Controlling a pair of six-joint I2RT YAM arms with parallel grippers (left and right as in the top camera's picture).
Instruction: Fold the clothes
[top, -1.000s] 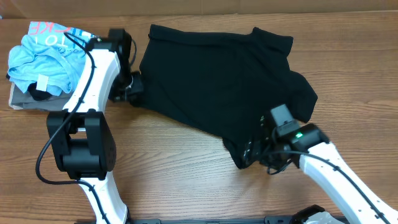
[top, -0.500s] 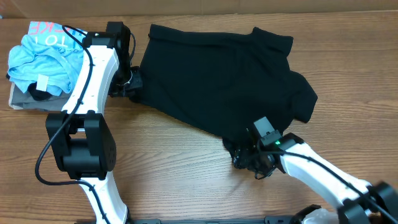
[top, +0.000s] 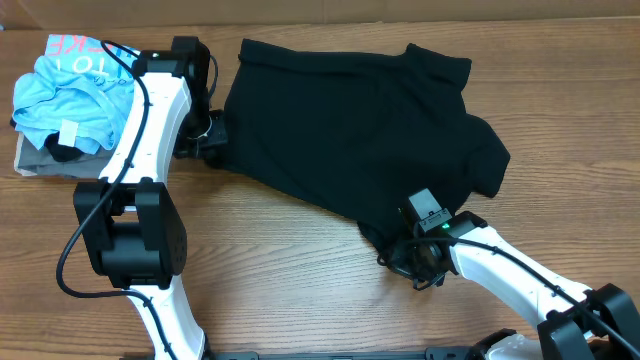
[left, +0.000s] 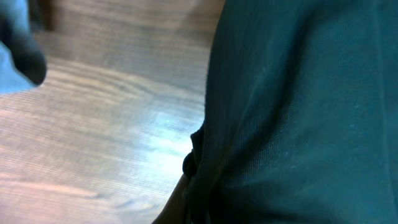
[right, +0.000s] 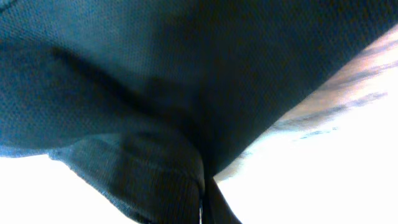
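Note:
The clothes (top: 350, 125), one large black garment, lie spread over the back middle of the wooden table. My left gripper (top: 208, 140) is shut on its left edge, and the right half of the left wrist view is filled by black fabric (left: 298, 112) bunched at the jaws. At the garment's near corner my right gripper (top: 398, 252) is shut on the cloth; the right wrist view shows the dark fabric (right: 155, 93) pinched into a fold between the jaws. The fingers of both grippers are partly hidden by cloth.
A light blue printed T-shirt (top: 70, 85) lies on a folded grey-tan garment (top: 30, 160) at the back left. The left arm's base (top: 224, 355) stands at the front left. Bare wooden table (top: 270, 270) runs along the front.
My right gripper came down to the garment's near corner and closed on it. The left gripper has stayed shut on the left edge, barely moving.

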